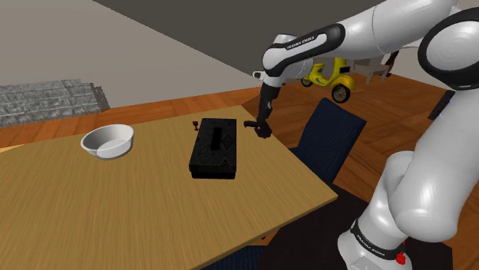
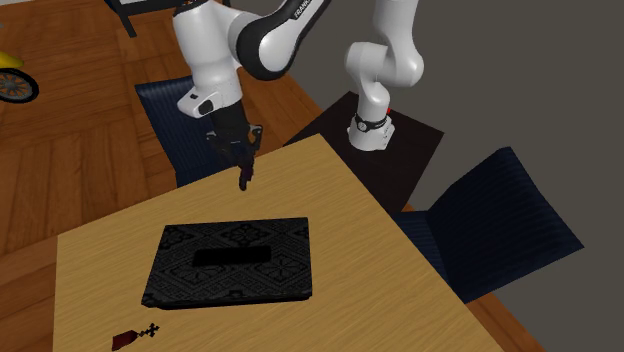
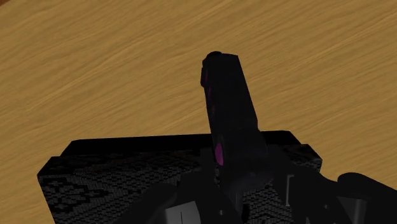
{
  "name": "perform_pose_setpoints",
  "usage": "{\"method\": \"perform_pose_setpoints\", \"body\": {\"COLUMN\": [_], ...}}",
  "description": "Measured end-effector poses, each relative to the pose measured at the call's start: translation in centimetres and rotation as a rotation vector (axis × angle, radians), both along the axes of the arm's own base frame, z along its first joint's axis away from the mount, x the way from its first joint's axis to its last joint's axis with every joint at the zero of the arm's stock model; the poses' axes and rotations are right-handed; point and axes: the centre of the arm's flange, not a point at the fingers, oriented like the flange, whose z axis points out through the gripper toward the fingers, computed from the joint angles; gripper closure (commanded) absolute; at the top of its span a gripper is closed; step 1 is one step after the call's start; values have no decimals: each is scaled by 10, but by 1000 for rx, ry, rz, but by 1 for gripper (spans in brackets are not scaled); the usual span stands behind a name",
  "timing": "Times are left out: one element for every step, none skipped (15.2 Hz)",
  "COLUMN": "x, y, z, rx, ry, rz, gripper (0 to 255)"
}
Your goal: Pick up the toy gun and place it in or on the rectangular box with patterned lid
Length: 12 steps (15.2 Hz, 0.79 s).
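Note:
My black gripper (image 1: 263, 127) is shut on the toy gun (image 3: 229, 118), a dark piece with magenta spots that sticks out beyond the fingers. In the second exterior view the gripper (image 2: 243, 160) hangs above the table with the gun (image 2: 245, 180) pointing down. The rectangular black box with the patterned lid (image 1: 214, 149) lies flat on the wooden table (image 1: 115, 207). In the shoulder view the gripper is just beyond the box's right side, above bare wood. The lid (image 2: 230, 262) has a plain dark strip in its middle. The box (image 3: 127, 175) lies under the gripper's base in the wrist view.
A white bowl (image 1: 107, 140) sits on the table at the shoulder view's left. A small dark red trinket (image 2: 135, 337) lies beside the box. Blue chairs (image 2: 500, 225) (image 1: 330, 138) stand at the table's edges. A yellow scooter (image 1: 334, 80) is parked on the floor behind.

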Motion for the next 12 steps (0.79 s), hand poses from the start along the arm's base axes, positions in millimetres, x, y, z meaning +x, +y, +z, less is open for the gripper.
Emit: {"method": "perform_pose_setpoints", "body": {"x": [0, 0, 0, -1, -1, 4, 10, 21, 32, 43, 51, 61], "y": [0, 1, 1, 2, 2, 3, 10, 15, 23, 29, 37, 44], "z": [5, 11, 16, 21, 25, 29, 34, 36, 40, 42, 46, 49], "rx": [0, 0, 0, 0, 0, 0, 0, -1, -1, -1, -1, -1], "ry": [0, 0, 0, 0, 0, 0, 0, 0, 0, 0, 0, 0], "rz": [0, 0, 0, 0, 0, 0, 0, 0, 0, 0, 0, 0], "gripper": [255, 255, 255, 255, 255, 255, 255, 255, 255, 255, 255, 255]}}
